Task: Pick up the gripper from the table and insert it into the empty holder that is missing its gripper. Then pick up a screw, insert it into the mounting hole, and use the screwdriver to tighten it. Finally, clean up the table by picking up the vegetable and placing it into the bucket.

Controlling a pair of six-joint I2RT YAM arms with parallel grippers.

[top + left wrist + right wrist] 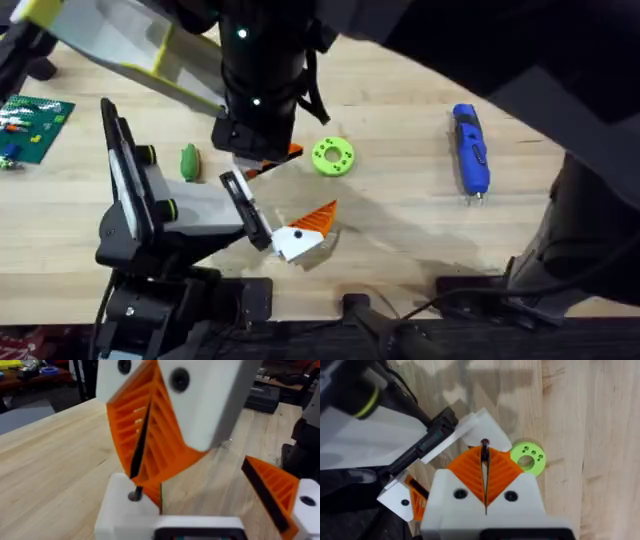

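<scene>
Since the screw (484, 444) evidently needed steering into its mounting hole, we found the right gripper (485, 457) pinching it directly above the gripper (487, 420), left of the tabletop's middle.

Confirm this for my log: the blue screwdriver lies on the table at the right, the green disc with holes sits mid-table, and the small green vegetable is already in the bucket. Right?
Not quite. The vegetable lies on the bare table, left of the green disc, not in a bucket, as the overhead view shows. The screwdriver is indeed at the right and the disc mid-table.
</scene>
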